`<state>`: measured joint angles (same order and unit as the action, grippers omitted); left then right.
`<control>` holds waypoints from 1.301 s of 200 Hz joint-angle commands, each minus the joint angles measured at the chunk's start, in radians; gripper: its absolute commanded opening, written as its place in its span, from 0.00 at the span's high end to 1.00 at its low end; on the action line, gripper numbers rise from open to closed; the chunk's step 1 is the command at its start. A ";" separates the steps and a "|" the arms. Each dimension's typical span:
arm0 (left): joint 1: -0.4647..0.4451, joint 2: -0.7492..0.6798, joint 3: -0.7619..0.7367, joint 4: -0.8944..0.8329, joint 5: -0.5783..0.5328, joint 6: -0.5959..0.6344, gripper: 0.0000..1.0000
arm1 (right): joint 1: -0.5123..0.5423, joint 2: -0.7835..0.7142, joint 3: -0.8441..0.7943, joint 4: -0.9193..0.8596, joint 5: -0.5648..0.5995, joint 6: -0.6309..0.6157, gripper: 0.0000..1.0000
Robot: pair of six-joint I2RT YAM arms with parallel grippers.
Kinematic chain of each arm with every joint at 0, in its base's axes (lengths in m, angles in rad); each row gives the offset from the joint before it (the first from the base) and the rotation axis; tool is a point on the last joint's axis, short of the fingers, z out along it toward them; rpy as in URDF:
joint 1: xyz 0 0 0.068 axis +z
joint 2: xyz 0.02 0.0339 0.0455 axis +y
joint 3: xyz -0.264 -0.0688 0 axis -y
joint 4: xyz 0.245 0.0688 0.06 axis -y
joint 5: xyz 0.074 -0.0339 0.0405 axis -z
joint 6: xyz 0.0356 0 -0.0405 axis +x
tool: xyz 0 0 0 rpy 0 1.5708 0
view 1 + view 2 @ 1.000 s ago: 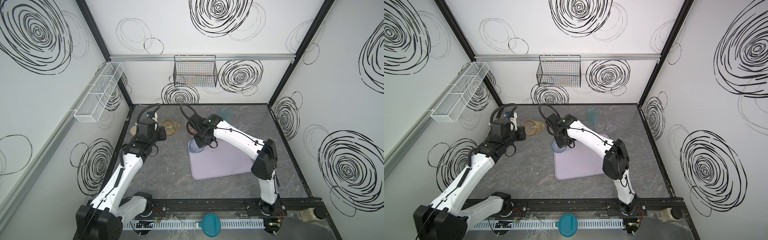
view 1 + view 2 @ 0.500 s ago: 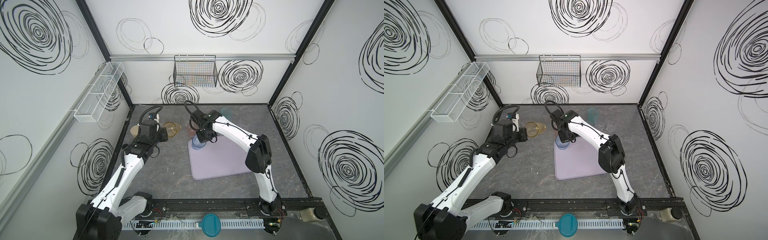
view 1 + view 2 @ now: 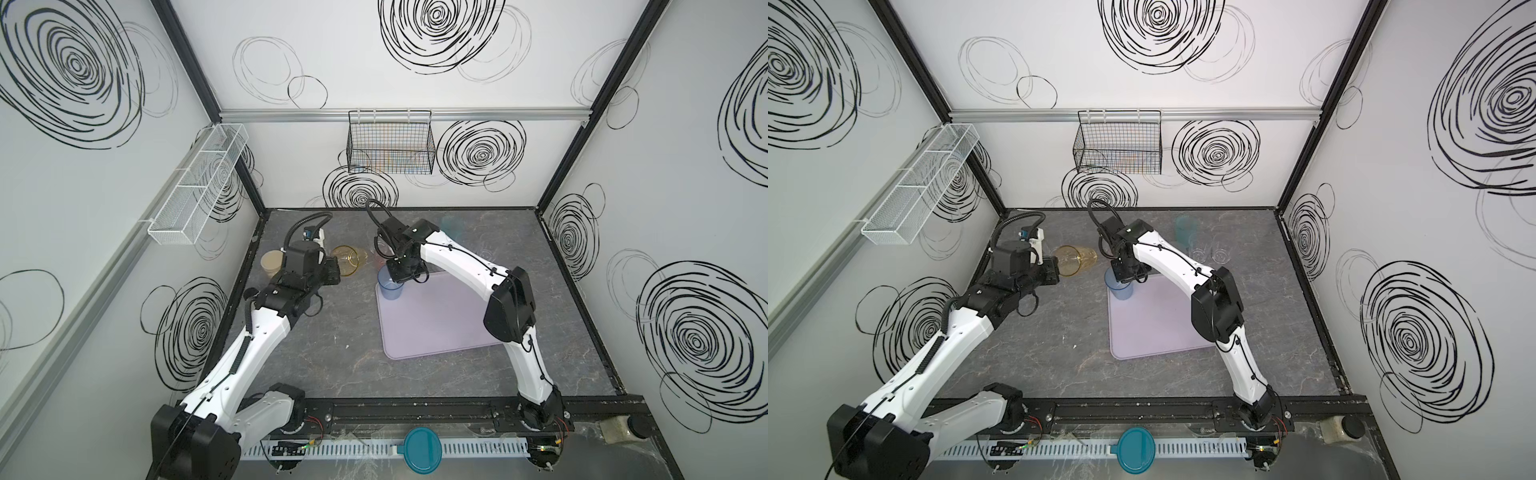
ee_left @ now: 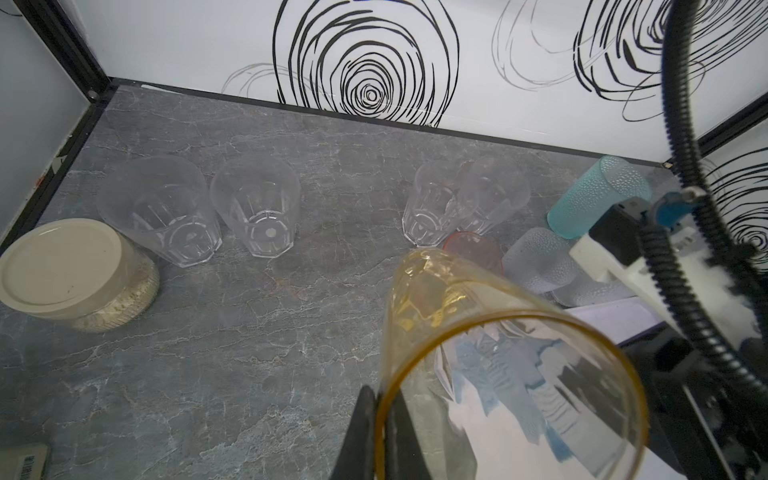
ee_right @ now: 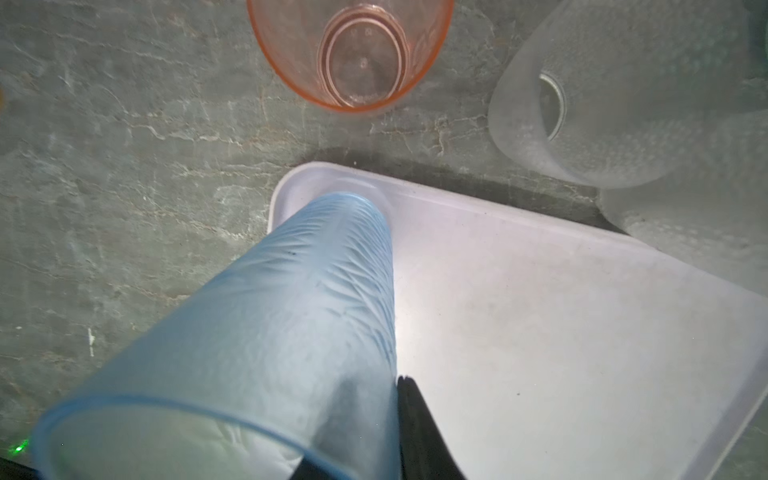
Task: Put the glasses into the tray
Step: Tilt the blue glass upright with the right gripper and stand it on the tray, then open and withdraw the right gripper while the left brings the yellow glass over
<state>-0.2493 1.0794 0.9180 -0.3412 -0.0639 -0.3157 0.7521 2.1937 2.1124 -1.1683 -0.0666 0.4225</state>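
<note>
Grey veined worktop (image 3: pixel 332 357), boxed in by white panels (image 3: pixel 519 95) scrawled with black spirals, carries the lilac tray (image 3: pixel 440 328). The blue tumbler (image 5: pixel 291 307) stands in one corner of the tray, its base tucked tight against the curve of the low rim. The right jaws sit at its lip, with one dark finger outside the wall and another seemingly inside. Whether they pinch the wall or only flank it I cannot tell. That corner is the worry. If the base rides partly on the rim's curve, the tall, light tumbler may rock once the jaws part. A finger dragging the lip on the way up could topple it off the tray onto the pink tumbler (image 5: pixel 353 54) just outside that corner, or toward the frosted tumbler (image 5: pixel 602 120) beside the adjoining edge. Farther out from the tray, the left jaws are pressed onto the rim of the amber tumbler (image 4: pixel 432 299), which hangs sideways above the worktop. So thin a pinch could let it swivel or slip, and it must be turned upright before landing. Both sets of jaws work near the same corner, so a knock is likely if the left comes in before the right clears. Clear tumblers (image 4: pixel 257 208), a teal tumbler (image 4: pixel 598 195) and a lidded jar (image 4: pixel 70 270) stand well off the tray.
</note>
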 commanded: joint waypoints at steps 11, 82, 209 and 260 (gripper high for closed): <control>-0.011 -0.011 0.014 0.055 -0.022 -0.011 1.00 | -0.010 0.008 0.049 0.010 -0.018 0.008 0.69; -0.012 -0.028 0.061 -0.090 -0.027 0.004 1.00 | -0.018 -0.061 0.049 0.021 -0.035 0.006 0.49; -0.334 -0.100 0.063 -0.443 -0.069 -0.096 1.00 | -0.047 -0.466 -0.385 0.287 -0.018 0.070 0.45; -0.490 0.000 0.134 -0.449 -0.061 -0.141 1.00 | -0.146 -0.623 -0.623 0.432 -0.071 0.071 0.46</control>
<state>-0.7002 1.0367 0.9932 -0.8093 -0.1131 -0.4164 0.6476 1.6386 1.5684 -0.8425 -0.1131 0.4801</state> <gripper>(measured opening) 0.071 0.545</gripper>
